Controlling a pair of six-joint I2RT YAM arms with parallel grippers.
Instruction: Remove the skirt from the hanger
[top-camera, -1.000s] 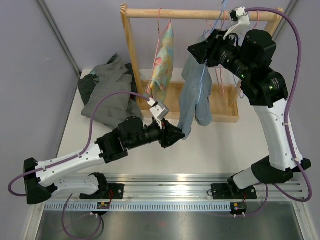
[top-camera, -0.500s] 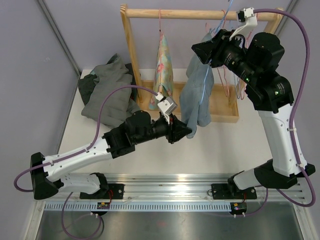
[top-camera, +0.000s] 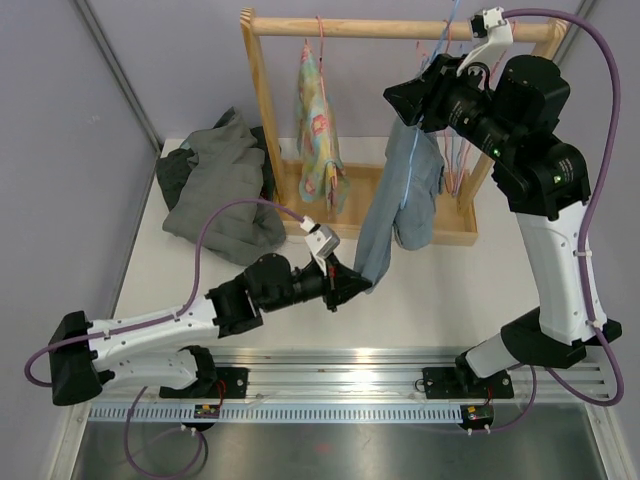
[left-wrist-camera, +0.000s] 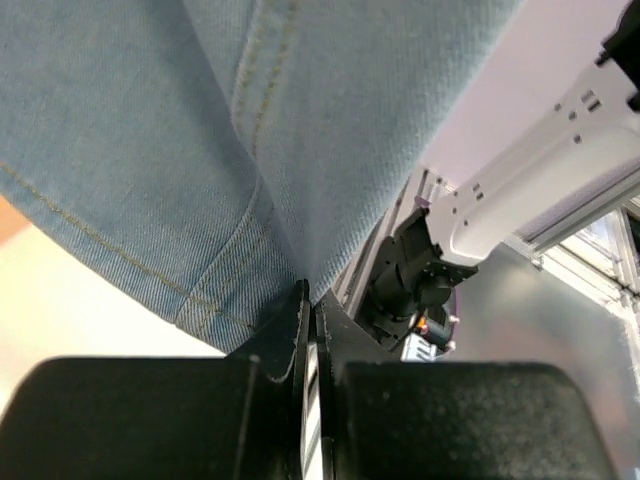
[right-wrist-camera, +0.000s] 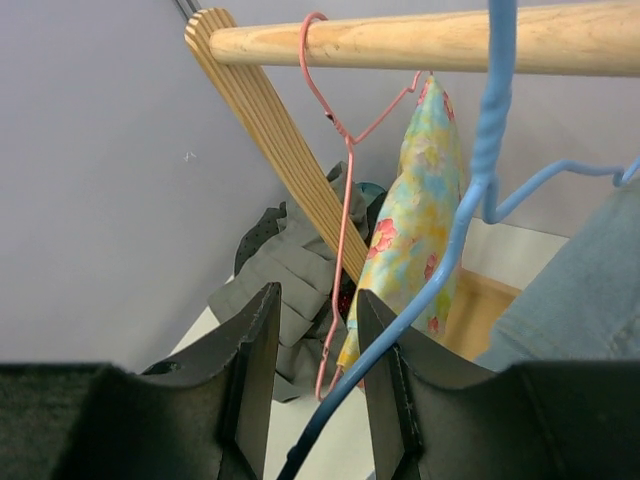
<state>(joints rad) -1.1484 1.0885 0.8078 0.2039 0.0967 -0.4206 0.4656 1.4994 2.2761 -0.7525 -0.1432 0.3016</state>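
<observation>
A light blue denim skirt (top-camera: 400, 190) hangs on a blue wire hanger (top-camera: 455, 15) from the wooden rack's rod (top-camera: 380, 28). My left gripper (top-camera: 355, 283) is shut on the skirt's lower hem, which fills the left wrist view (left-wrist-camera: 200, 120) above the closed jaws (left-wrist-camera: 308, 300). My right gripper (top-camera: 400, 100) is up by the rod, jaws apart (right-wrist-camera: 318, 300). The blue hanger (right-wrist-camera: 470, 190) runs down across its right finger (right-wrist-camera: 385, 350) into the gap. The skirt's top shows at the right of that view (right-wrist-camera: 590, 290).
A floral garment (top-camera: 318, 130) hangs on a pink hanger (right-wrist-camera: 345, 130) to the left of the skirt. Bare pink hangers (top-camera: 458, 160) hang to its right. A grey clothes pile (top-camera: 215, 185) lies at the table's left. The rack's wooden base (top-camera: 440, 215) is behind the skirt.
My left gripper has moved toward the near edge with the hem, drawing the skirt out longer. My right gripper rose slightly. The floral garment has swung left.
</observation>
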